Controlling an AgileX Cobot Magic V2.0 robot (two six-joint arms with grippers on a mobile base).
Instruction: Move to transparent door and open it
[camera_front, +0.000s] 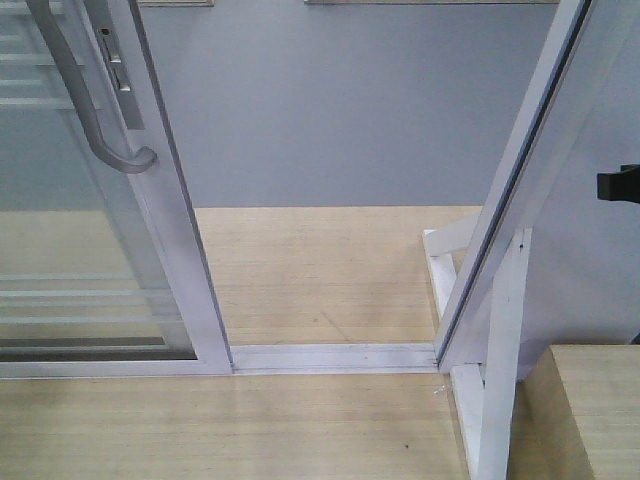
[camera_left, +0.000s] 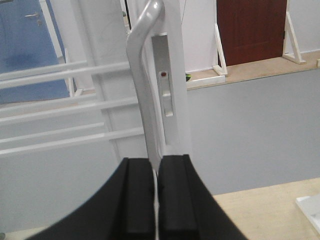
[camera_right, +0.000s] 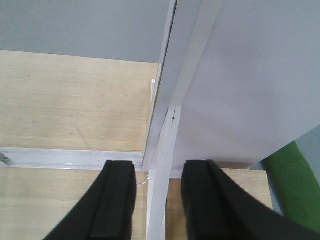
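In the front-facing view, the tall clear-glass sliding door in its white metal frame (camera_front: 165, 220) fills the left side of the frame, slid aside so that a gap stands between its stile and the white upright post (camera_front: 520, 190) at the right. Thin white horizontal bars show through the glass, and the curved silver-grey pull handle (camera_front: 85, 95) hooks down the stile at upper left, beside a narrow lock plate. A white floor track (camera_front: 335, 357) runs along the pale wood floor (camera_front: 320, 270) across the opening. A small black part (one of my arms, I think) pokes in at the right edge.

From my left wrist, my left gripper (camera_left: 155, 200) sits at bottom centre, its two black fingers (camera_left: 137, 197) pressed nearly together with the handle's bar running down into the thin slit between them, so it is pinching the handle. The lock plate (camera_left: 166, 95) just right of the handle carries a small red dot; I can read no writing anywhere.

From my right wrist, my right gripper (camera_right: 157, 200) is spread wide at the bottom of the frame, holding nothing, with the white post's foot seen between its fingers.
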